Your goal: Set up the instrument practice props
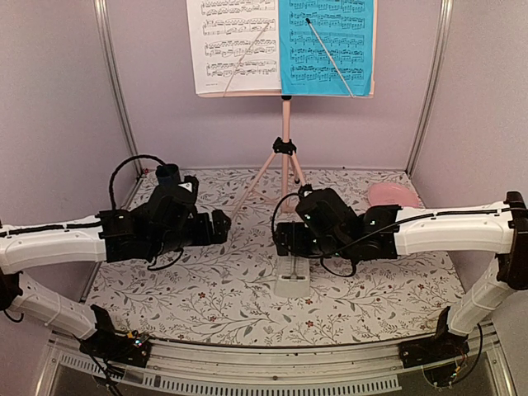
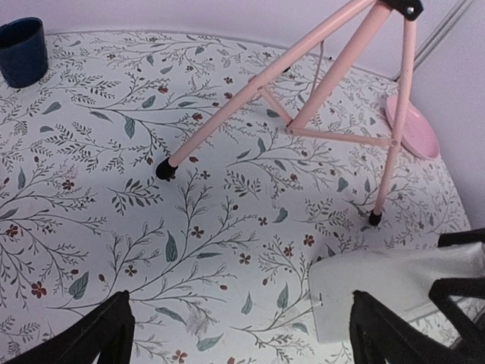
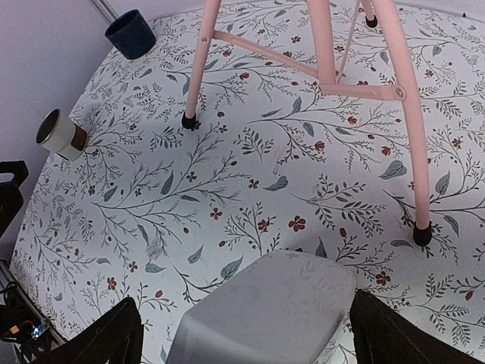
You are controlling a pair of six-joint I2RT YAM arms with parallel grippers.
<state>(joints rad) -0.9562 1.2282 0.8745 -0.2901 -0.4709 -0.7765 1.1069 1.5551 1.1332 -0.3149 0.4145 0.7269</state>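
The pink tripod music stand (image 1: 285, 124) stands at the back of the table. A white sheet (image 1: 233, 45) and a bright blue sheet (image 1: 326, 45) of music rest side by side on its desk, each under a thin retaining wire. The stand's legs show in the left wrist view (image 2: 303, 68) and in the right wrist view (image 3: 322, 45). The small white metronome (image 1: 293, 278) stands on the floral cloth in front of the stand. My right gripper (image 1: 285, 239) hovers over it, open; the metronome (image 3: 265, 311) sits between the spread fingers, apart from both. My left gripper (image 1: 221, 227) is open and empty; the metronome (image 2: 379, 292) lies to its right.
A dark blue cup (image 1: 167, 173) stands at the back left corner, also in the wrist views (image 2: 21, 49) (image 3: 130, 34). A pink plate (image 1: 394, 195) lies at the back right (image 2: 413, 125). Pale lavender walls close in the table on three sides.
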